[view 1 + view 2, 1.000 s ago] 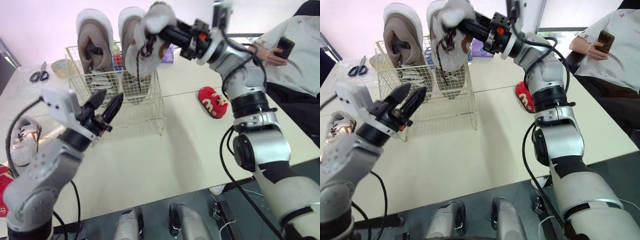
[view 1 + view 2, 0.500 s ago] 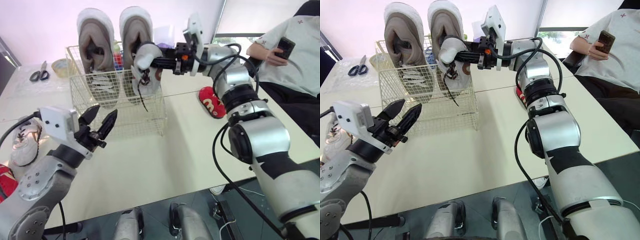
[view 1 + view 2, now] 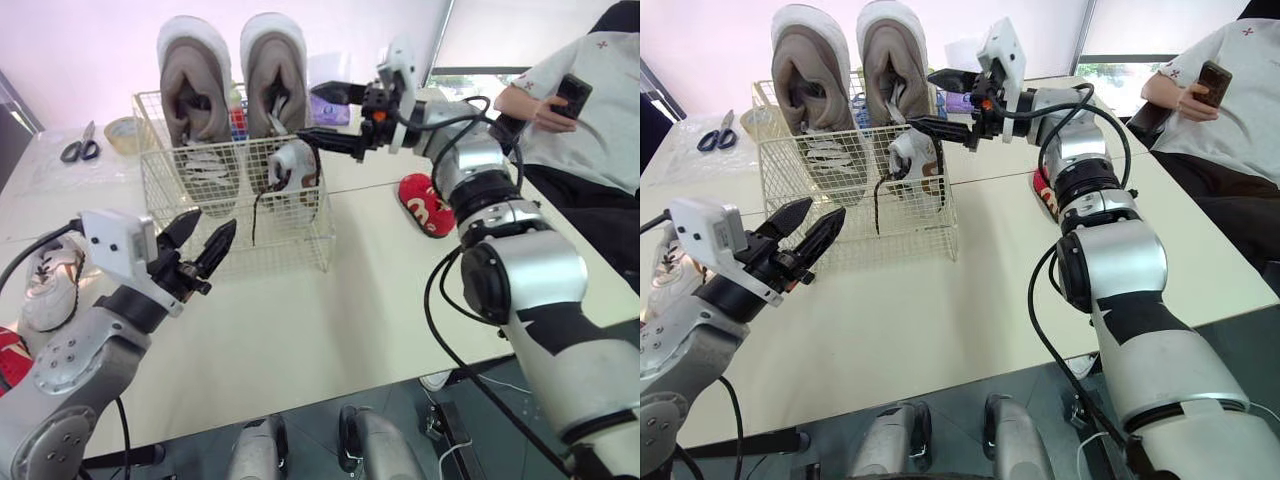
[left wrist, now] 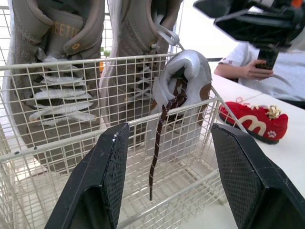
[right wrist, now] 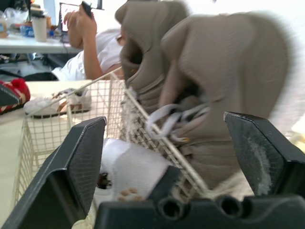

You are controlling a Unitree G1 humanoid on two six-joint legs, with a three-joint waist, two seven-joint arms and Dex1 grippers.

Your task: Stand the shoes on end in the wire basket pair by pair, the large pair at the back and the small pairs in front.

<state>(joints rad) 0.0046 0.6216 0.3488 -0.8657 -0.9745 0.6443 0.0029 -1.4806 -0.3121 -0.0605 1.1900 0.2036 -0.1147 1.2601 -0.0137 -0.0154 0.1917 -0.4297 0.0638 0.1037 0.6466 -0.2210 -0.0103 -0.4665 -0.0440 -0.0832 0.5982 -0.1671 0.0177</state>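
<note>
Basket: the wire basket [image 3: 285, 245] sits at 12 o'clock on the table.
Big shoes: the big shoes [image 3: 272, 70] stand on end along the back wall of the basket.
Small shoe: the small shoe [image 3: 297, 165] stands in the 5 o'clock corner of the basket, against the front wall.
Lace: its brown lace [image 4: 155, 157] hangs out over the front wall.
Right gripper: the right gripper [image 3: 920, 97] is spread wide and empty, just above the small shoe.
Left gripper: the left gripper [image 3: 214, 220] is spread and empty, near the basket's 7 o'clock corner.
Shoes left out: the red shoe [image 3: 425, 205] lies at 3 o'clock from the basket and the white shoe [image 3: 45, 280] at 8 o'clock.
Danger one: I think a finger could snag the lace and pull the small shoe over.
Danger two: I think the right gripper could bump a big shoe and tip it, because it is so close.
</note>
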